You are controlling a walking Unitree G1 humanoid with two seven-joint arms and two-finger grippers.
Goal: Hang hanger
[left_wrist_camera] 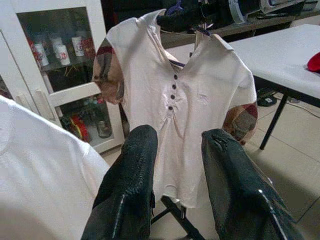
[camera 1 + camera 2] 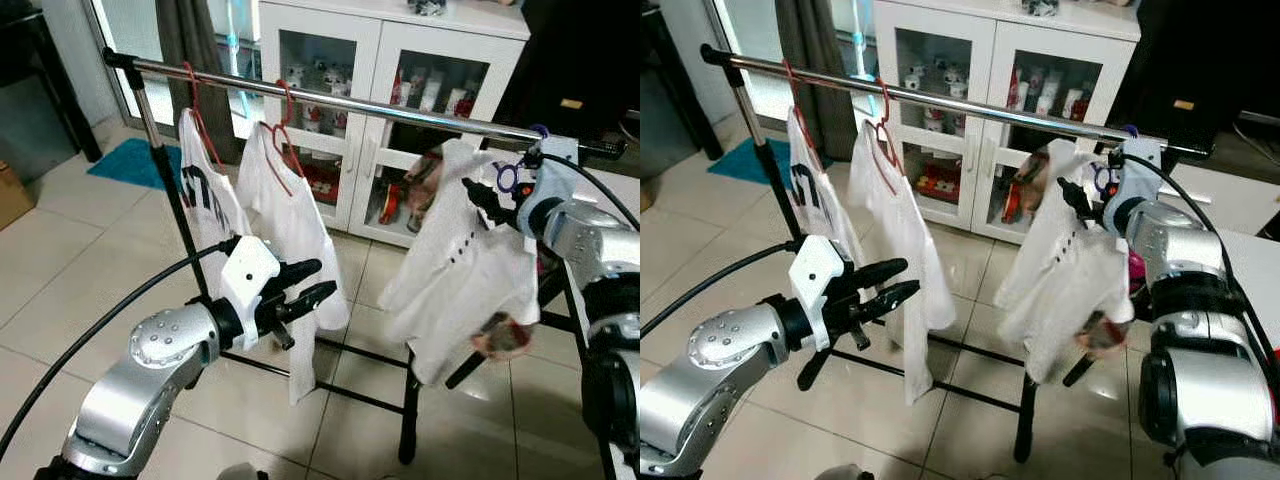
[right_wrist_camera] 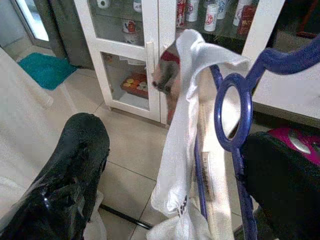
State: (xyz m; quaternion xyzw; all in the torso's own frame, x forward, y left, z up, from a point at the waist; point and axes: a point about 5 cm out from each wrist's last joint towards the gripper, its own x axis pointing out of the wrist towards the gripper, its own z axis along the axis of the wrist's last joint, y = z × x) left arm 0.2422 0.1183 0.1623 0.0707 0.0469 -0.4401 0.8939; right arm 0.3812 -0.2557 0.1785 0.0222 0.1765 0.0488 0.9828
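A white polo shirt point(image 2: 460, 270) hangs on a purple hanger point(image 3: 232, 115) whose hook sits at the right end of the metal rail point(image 2: 400, 108). My right gripper point(image 2: 495, 200) is at the hanger's neck, open. One finger rests beside the purple wire and the other point(image 3: 75, 165) stands well apart. Lower left, my left gripper point(image 2: 305, 282) is open and empty, in front of a white shirt point(image 2: 295, 230) on a red hanger point(image 2: 285, 140). In the left wrist view its fingers point(image 1: 135, 170) point at the polo shirt point(image 1: 185, 100).
Another white shirt point(image 2: 205, 195) on a red hanger hangs at the rail's left end. A white glass-door cabinet point(image 2: 400, 60) stands behind the rack. A teal mat point(image 2: 130, 160) lies far left on the tiled floor. A white table point(image 1: 285, 55) stands to the right. The rack's black legs point(image 2: 410, 420) spread below.
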